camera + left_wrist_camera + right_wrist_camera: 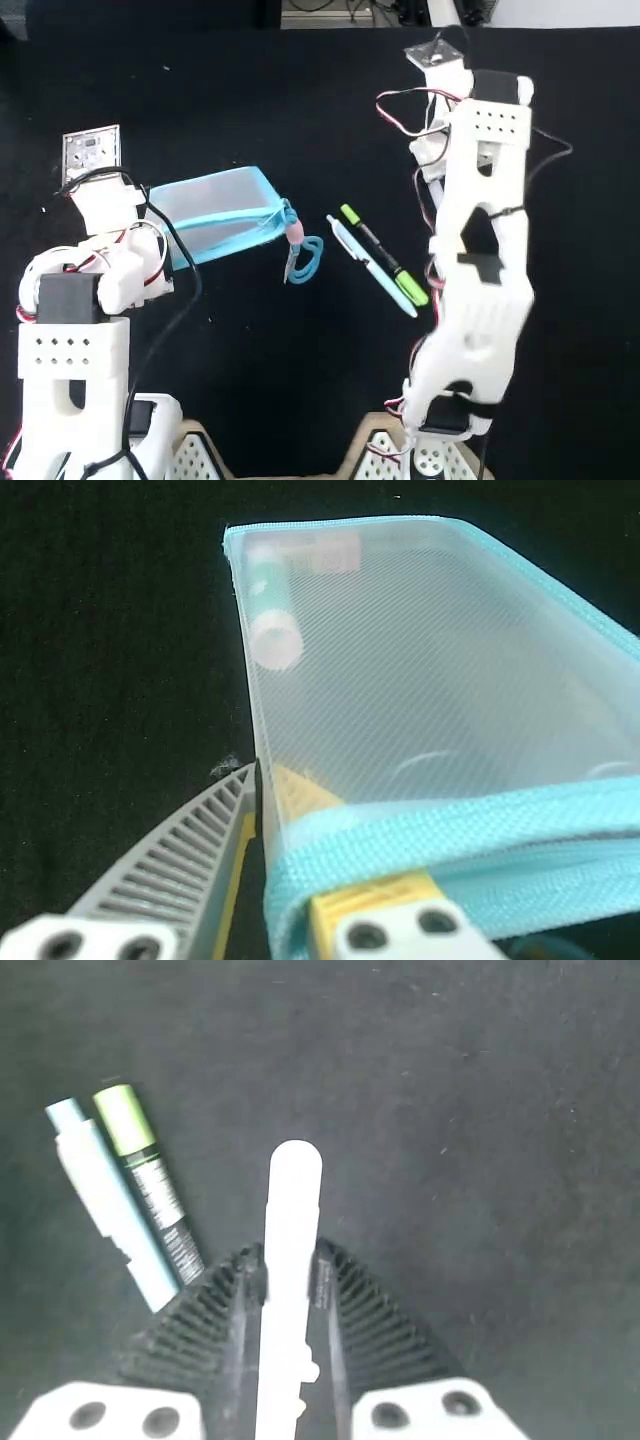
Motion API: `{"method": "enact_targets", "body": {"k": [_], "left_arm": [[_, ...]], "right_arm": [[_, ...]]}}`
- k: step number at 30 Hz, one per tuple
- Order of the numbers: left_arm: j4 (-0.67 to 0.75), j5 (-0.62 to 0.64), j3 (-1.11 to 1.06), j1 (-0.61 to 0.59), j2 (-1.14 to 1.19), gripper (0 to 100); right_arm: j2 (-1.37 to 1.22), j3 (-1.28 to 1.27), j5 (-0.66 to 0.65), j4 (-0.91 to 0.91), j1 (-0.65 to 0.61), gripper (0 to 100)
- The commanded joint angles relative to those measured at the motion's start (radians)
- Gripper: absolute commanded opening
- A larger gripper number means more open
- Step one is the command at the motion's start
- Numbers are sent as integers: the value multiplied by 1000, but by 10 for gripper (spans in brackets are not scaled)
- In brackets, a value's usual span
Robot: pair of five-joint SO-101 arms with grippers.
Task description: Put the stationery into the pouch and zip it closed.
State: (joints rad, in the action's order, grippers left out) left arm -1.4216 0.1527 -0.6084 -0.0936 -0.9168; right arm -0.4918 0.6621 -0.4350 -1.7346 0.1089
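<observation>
Pouch held, pen gripped
Left gripper clamped the soft translucent mesh pouch at its rim near the worktop's left edge; right gripper pinched a light, slick white plastic pen by its barrel.

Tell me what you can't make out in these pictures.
High view: the left arm hides the gripped corner of the pouch.
Left wrist view: mesh blurs the tube inside; its type is unclear.
Right wrist view: the white pen is cut off by the frame edge.

black table; beyond its far edge, perhaps a pale floor.
</observation>
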Motion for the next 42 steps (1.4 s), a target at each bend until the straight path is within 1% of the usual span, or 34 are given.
{"method": "enact_targets", "body": {"k": [1, 8, 14, 18, 21, 24, 28, 32, 36, 39, 42], "left_arm": [[-11, 3, 21, -1, -12, 30], [-11, 3, 21, 1, -12, 30], [-11, 3, 21, 1, -12, 30], [-11, 3, 21, 1, -12, 30], [-11, 3, 21, 1, -12, 30], [-11, 3, 21, 1, -12, 30], [-11, 3, 21, 1, -12, 30], [-11, 3, 21, 1, -12, 30], [-11, 3, 21, 1, -12, 30], [-11, 3, 21, 1, -12, 30], [-11, 3, 21, 1, -12, 30]], "right_arm": [[298, -176, 11, 5, -48, 10], [665, -561, 15, 149, -143, 10], [984, -820, 17, 264, -229, 10], [1218, -929, 109, 324, -295, 11], [1400, -986, 189, 362, -368, 11], [1572, -1040, 256, 423, -466, 11], [1788, -1139, 307, 529, -609, 11], [1983, -1259, 311, 677, -744, 11], [2137, -1419, 307, 879, -856, 11], [2210, -1561, 305, 1049, -904, 11], [2239, -1702, 304, 1215, -925, 11]]}}
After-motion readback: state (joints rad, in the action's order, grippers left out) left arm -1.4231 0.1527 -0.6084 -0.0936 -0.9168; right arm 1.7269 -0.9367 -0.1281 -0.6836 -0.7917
